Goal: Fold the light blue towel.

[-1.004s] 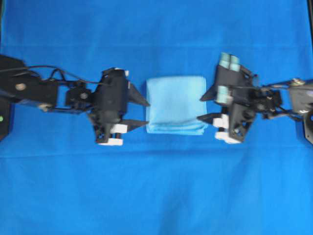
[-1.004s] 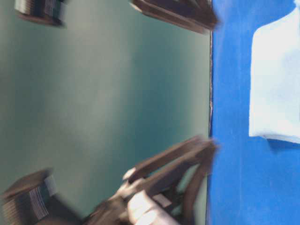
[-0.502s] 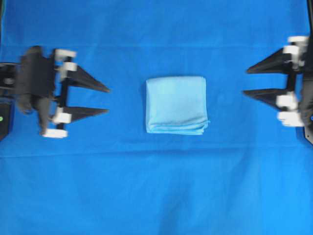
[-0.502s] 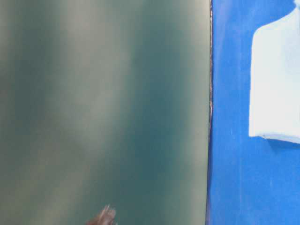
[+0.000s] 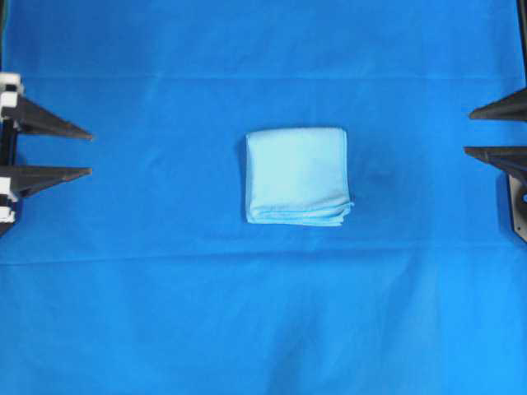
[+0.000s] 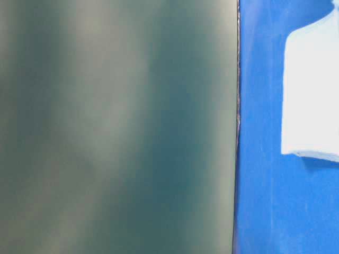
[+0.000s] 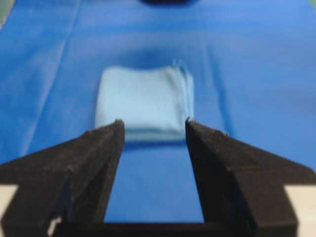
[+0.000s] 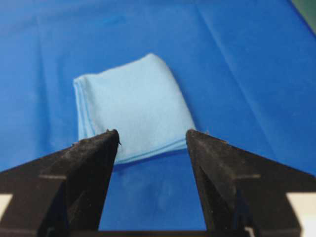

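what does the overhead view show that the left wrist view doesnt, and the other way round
Only the overhead view shows both arms at once: the left end effector and right end effector sit open at opposite edges, far from the light blue towel. Only the left wrist view shows the towel's stacked layer edges close up, on its right side. Both show the folded towel lying flat on the blue table covering, untouched.

The overhead camera looks straight down on the blue tabletop cover (image 5: 263, 313), with the folded towel (image 5: 298, 175) at centre. The table-level camera sits close and is turned sideways, so a blurred green wall (image 6: 116, 127) fills most of its frame. Each wrist camera looks along its own end effector, left (image 7: 153, 127) and right (image 8: 153, 137), from opposite sides. All four views share the towel.
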Controlling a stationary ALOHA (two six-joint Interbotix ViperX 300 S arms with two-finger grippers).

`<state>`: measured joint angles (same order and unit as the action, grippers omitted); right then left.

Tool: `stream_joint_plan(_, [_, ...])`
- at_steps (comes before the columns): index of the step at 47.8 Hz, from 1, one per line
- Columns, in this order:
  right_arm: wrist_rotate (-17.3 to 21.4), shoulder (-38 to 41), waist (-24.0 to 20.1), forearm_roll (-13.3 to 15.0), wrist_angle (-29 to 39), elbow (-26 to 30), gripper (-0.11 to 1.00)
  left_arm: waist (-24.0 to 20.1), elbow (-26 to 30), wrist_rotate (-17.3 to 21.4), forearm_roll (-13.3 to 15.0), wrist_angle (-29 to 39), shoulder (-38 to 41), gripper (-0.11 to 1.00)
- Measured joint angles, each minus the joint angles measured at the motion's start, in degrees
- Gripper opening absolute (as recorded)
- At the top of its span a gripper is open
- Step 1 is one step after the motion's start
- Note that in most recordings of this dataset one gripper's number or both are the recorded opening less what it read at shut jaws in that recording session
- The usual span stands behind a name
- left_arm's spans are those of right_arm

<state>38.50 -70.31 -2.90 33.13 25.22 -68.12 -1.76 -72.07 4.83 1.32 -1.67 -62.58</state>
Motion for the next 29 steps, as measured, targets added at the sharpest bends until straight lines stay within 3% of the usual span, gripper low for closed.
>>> stream_joint_plan(10, [0.0,-1.58,1.67,0.09,-3.43,-3.34,0.61,-0.53,-5.27,-1.14,0.0,0.7,-6.86,0.5])
stream_joint_plan(29, [0.0,-1.49,1.93,0.18,-4.31,-3.69,0.61,-0.62,-6.06,-1.58,0.0,1.41,-7.47,0.5])
